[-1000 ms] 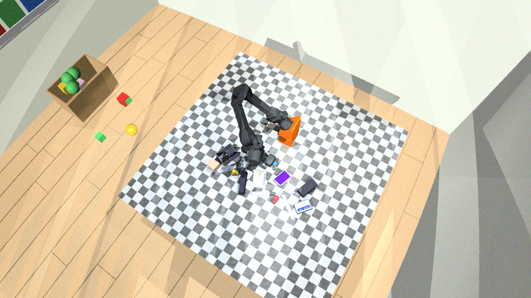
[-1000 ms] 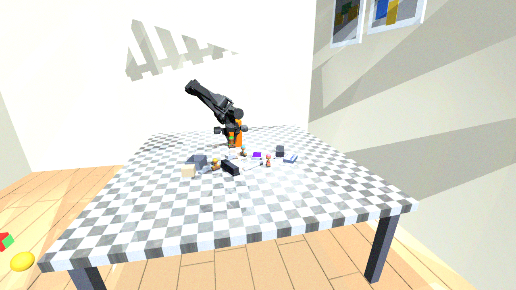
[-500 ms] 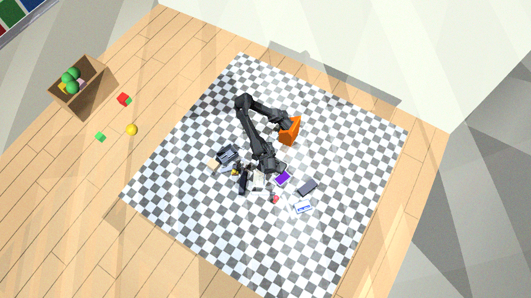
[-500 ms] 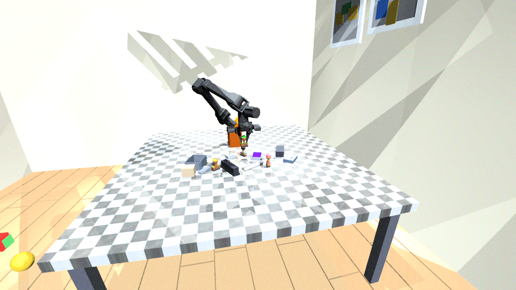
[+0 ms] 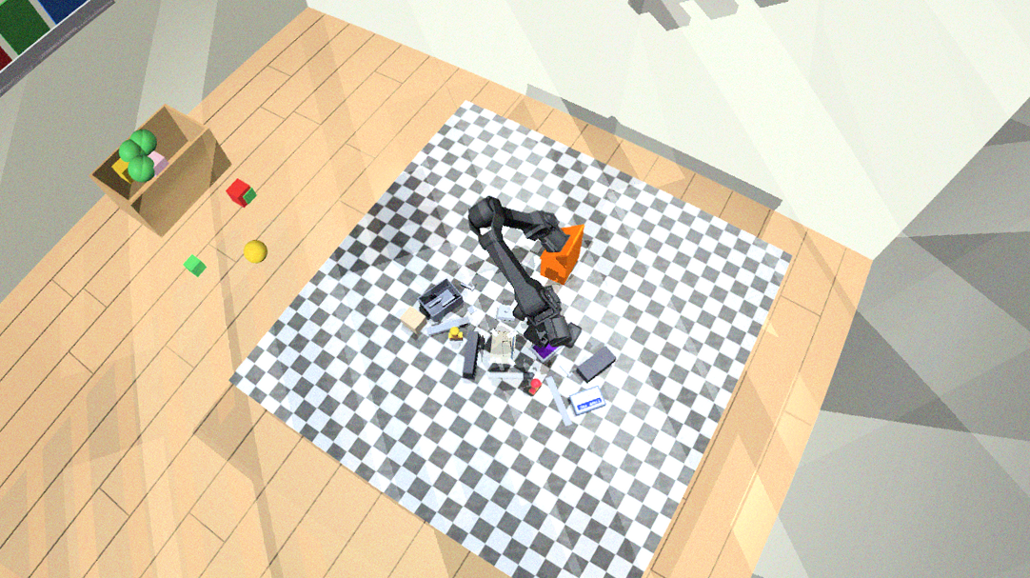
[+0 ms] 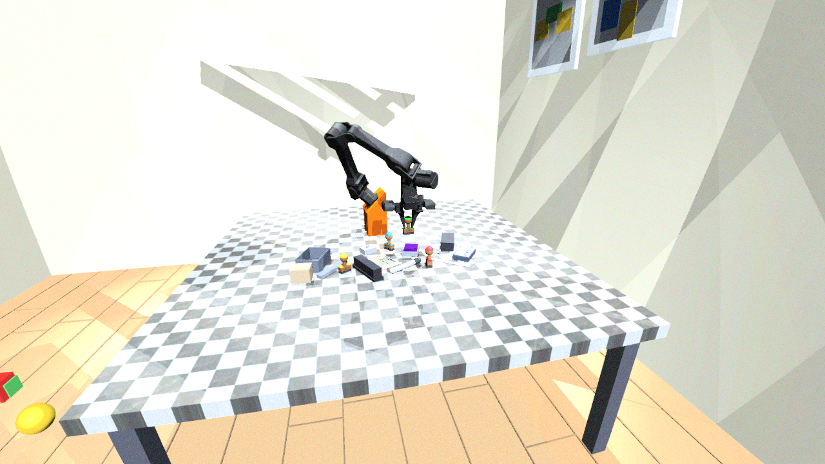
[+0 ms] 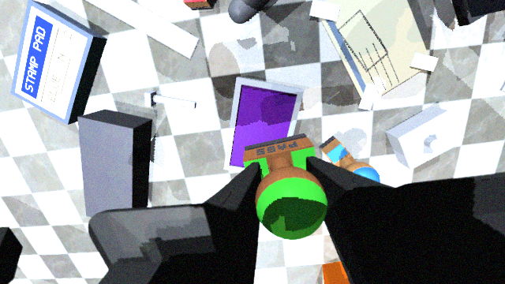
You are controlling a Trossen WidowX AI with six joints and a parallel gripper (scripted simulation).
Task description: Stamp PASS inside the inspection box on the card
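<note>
My gripper (image 6: 408,223) (image 7: 282,166) is shut on the green-topped PASS stamp (image 6: 408,229) (image 7: 292,187), which hangs upright above the table. In the wrist view the stamp overlaps the near end of the open purple ink pad (image 5: 545,351) (image 6: 410,247) (image 7: 264,114); the exterior view shows a gap between stamp and pad. The cream card (image 5: 499,350) (image 7: 406,43) lies beyond the pad, to its right in the wrist view, with small white pieces at its edges. The outlined inspection box (image 7: 373,31) on it shows no print. The stamp's underside is hidden.
A blue-topped stamp (image 6: 389,241) (image 7: 367,173) stands close beside the pad. A red-topped stamp (image 5: 534,386) (image 6: 428,256), a dark grey block (image 5: 596,363) (image 7: 110,158), a pad labelled STAMP PAD (image 7: 55,65), a pale grey block (image 7: 410,143) and a long black block (image 6: 367,267) stand around.
</note>
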